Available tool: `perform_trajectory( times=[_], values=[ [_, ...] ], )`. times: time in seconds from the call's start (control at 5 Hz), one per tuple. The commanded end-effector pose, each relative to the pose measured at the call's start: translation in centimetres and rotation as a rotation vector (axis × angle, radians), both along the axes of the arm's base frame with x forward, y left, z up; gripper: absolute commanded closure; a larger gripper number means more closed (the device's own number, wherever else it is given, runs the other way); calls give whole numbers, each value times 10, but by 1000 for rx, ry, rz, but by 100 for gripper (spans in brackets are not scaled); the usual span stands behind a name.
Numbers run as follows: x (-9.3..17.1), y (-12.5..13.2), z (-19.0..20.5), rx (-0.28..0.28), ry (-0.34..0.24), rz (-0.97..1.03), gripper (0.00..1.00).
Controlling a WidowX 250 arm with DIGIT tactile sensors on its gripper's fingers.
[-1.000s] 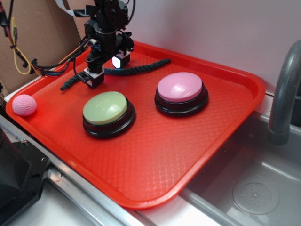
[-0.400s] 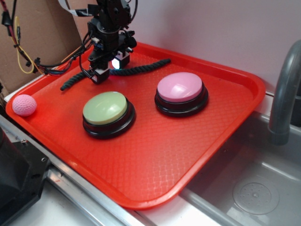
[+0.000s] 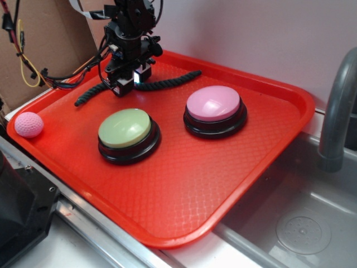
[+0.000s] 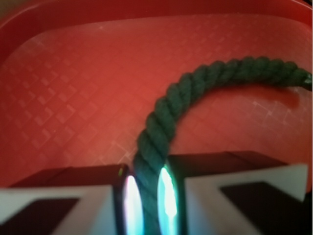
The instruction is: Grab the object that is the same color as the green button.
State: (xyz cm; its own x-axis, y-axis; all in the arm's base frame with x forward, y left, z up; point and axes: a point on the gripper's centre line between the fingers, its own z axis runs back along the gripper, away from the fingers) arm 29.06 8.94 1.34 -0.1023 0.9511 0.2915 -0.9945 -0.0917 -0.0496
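Exterior view, from the left: a pink ball (image 3: pixel 28 124) sits at the left edge of the red tray (image 3: pixel 234 184), well apart from everything else. Next comes the dark green rope (image 3: pixel 167 80), lying along the back of the tray from a low left end up to a right end near the rear rim. The hand (image 3: pixel 127 84) stands over the rope's middle, reaching down to tray level. In front of it sits the green button (image 3: pixel 128 134), and to the right the pink button (image 3: pixel 215 110), both clear of the rope. Right of the tray is a sink (image 3: pixel 301 218) with a grey faucet (image 3: pixel 337 106). Wrist view shows the rope (image 4: pixel 161 132) running straight between the two fingers (image 4: pixel 131 205), which are drawn in tight against its sides with no gap showing, so the hand appears closed on the rope. The grasp step looks made or nearly so; next comes a straight lift, slow enough that the limp ends trail up without snagging the buttons.
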Motion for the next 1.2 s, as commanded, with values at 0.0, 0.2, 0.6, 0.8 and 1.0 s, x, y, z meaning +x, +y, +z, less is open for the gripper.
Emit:
perform_trajectory(
  times=[0.0,0.2,0.6,0.8,1.0],
  values=[
    [-16,0,25,-37,-26,-159,100],
    [-18,-5,64,-120,-20,-401,100],
    [-30,-20,145,-157,114,-892,100],
    [-37,-23,159,-270,166,-1138,100],
    [-49,-31,167,-293,198,-1388,100]
  ],
)
